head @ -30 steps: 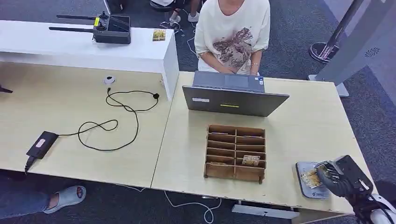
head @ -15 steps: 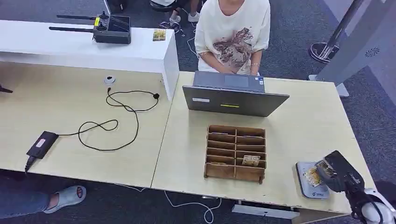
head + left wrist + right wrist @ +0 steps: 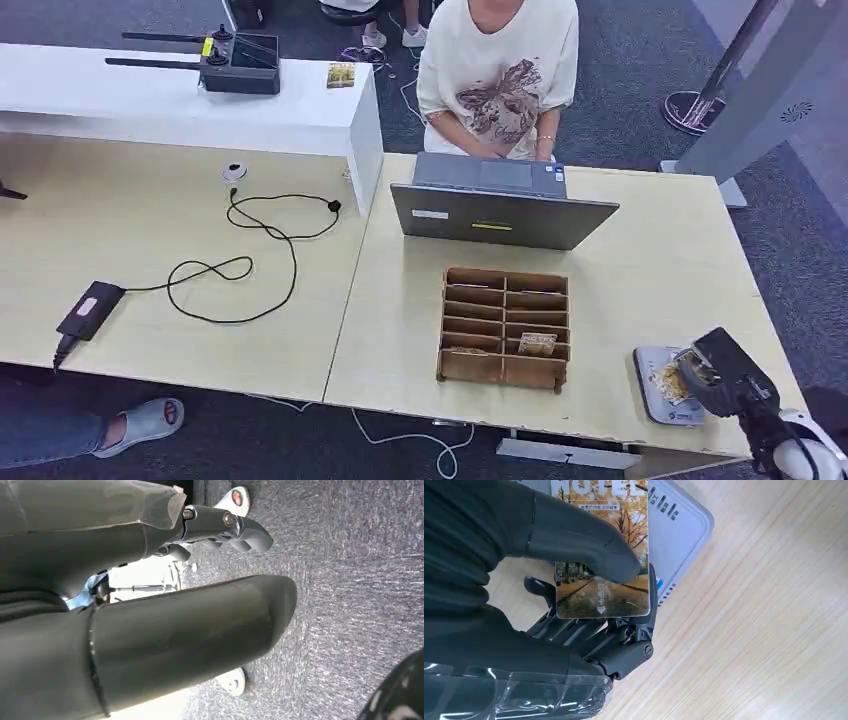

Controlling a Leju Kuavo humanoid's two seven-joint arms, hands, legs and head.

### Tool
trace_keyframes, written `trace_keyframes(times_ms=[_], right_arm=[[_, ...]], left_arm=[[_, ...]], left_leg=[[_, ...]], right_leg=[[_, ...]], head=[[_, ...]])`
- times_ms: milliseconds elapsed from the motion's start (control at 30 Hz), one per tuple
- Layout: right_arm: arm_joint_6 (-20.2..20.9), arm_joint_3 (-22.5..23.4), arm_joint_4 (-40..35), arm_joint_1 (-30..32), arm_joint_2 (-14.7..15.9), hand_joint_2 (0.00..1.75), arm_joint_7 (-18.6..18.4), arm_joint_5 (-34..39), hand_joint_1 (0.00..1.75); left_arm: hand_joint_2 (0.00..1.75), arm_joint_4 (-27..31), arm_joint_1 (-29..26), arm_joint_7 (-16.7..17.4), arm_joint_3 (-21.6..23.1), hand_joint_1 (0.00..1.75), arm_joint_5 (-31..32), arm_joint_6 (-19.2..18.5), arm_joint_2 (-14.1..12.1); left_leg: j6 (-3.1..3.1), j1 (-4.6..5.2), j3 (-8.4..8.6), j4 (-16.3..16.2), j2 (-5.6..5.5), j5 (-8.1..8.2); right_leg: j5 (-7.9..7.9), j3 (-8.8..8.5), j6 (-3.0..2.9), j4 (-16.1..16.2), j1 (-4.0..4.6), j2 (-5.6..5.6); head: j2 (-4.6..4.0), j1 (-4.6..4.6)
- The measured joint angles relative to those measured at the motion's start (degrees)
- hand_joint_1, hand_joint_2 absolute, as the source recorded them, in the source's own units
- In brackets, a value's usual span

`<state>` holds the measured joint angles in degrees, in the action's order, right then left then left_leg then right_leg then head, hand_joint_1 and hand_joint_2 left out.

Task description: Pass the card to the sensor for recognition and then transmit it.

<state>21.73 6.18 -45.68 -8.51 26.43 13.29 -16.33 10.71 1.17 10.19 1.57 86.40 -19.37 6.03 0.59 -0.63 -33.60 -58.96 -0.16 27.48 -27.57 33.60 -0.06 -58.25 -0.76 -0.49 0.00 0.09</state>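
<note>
My right hand [image 3: 722, 376] is at the table's front right corner, holding a hotel card [image 3: 668, 380] printed with an autumn tree scene. In the right wrist view the thumb presses the card [image 3: 601, 587] onto the darker fingers [image 3: 589, 630], and the card lies over the grey card sensor [image 3: 676, 530]. The sensor [image 3: 655, 400] is a flat grey pad on the wooden table [image 3: 660, 270]. My left hand [image 3: 150, 630] hangs over grey carpet, holding nothing that I can see; how its fingers lie is not clear.
A wooden card rack [image 3: 505, 327] with cards in its slots stands mid-table. Behind it is an open laptop [image 3: 500, 205] with a person [image 3: 500, 70] seated at it. A black cable and adapter [image 3: 90, 308] lie on the left table.
My right hand shifted a little to the left with the card, staying over the sensor. Since half a second ago it has barely moved.
</note>
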Motion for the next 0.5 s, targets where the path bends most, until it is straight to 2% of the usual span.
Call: trace_keyframes(times_ms=[500], right_arm=[[4.2, 5.3, -5.1, 2.4, 0.0, 1.75, 3.0, 5.1, 1.75]], left_arm=[[0.00, 0.0, 0.0, -0.1, 0.0, 0.00, 0.0, -0.4, 0.0]], left_leg=[[0.00, 0.00, -0.01, 0.0, -0.01, 0.00]], right_leg=[[0.00, 0.00, 0.00, 0.0, 0.00, -0.01]], head=[[0.00, 0.00]])
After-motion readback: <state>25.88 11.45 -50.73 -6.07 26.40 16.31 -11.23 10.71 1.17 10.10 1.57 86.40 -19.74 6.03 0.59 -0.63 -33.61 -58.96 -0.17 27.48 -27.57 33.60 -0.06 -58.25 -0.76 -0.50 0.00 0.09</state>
